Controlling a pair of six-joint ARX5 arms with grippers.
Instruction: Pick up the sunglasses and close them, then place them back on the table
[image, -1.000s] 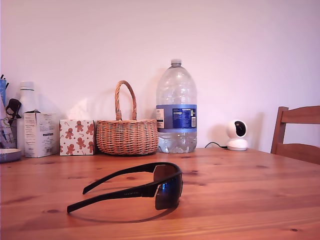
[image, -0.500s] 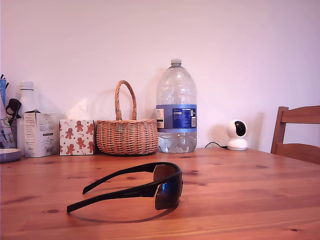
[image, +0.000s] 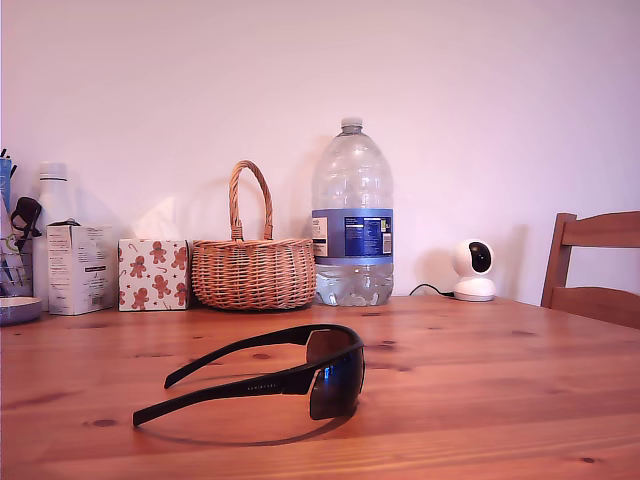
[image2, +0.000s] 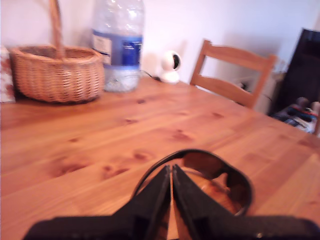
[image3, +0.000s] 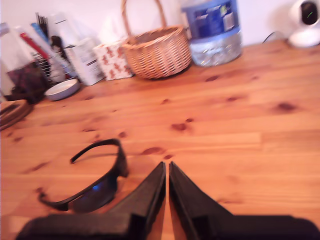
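You can find the sunglasses (image: 332, 382) lying on the worktop (image: 500, 380) near its front edge in the exterior view, both arms spread open and reaching toward the exterior view's left, with the blue lens at the right end. They sit well apart from the things along the wall behind them: a wicker basket (image: 252, 272), a large water bottle (image: 352, 220) just beside it, a gingerbread-print box (image: 153, 274) touching or nearly touching the basket's other side, and a small white camera (image: 473, 270) further toward the exterior view's right, near a wooden chair (image: 595, 265). No arm shows in the exterior view. My first pincer (image2: 171, 167) is closed, its two dark fingers pressed together with only a thin slit between them and nothing gripped; the sunglasses (image2: 220, 170) lie just past its tips, partly hidden behind the fingers. My second pincer (image3: 167, 164) is likewise closed on nothing, and the sunglasses (image3: 95, 192) rest on the wood beside it, near but not touching.
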